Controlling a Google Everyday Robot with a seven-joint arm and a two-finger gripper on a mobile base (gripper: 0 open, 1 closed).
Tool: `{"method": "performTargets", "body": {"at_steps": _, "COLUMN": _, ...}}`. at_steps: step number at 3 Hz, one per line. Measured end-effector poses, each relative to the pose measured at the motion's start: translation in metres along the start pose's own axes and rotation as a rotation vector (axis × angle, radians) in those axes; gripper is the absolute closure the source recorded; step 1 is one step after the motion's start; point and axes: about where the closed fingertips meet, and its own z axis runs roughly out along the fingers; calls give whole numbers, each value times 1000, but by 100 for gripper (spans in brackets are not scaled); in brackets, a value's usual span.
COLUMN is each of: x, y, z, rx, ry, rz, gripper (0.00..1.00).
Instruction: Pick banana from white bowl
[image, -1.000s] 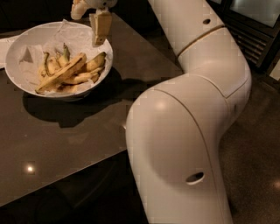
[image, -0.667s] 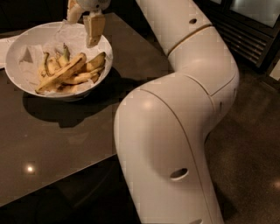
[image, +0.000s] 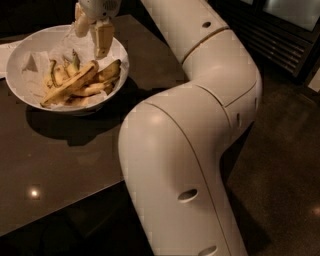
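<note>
The gripper (image: 91, 44) is held above the far side of the white bowl (image: 19, 60), with its two fingers spread apart. The banana (image: 70, 86) is laid slantwise in the bowl on crinkled paper (image: 34, 65), just below the fingertips and beside shorter bananas (image: 60, 74) with greenish stems. The bowl is set on a dark table (image: 75, 165).

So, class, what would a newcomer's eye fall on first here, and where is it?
The huge white robot arm fills the middle and right. At top left, its gripper hangs over a white bowl that holds a long banana and some shorter bananas.
</note>
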Motion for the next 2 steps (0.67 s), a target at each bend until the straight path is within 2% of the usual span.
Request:
{"method": "performTargets", "body": {"at_steps": 1, "x": 2, "y": 5, "z": 11, "rx": -35, "ry": 15, "rz": 25, "gripper": 39}}
{"method": "performTargets", "body": {"at_steps": 2, "x": 4, "y": 10, "z": 21, "rx": -65, "ry": 24, "rz": 40, "gripper": 41}}
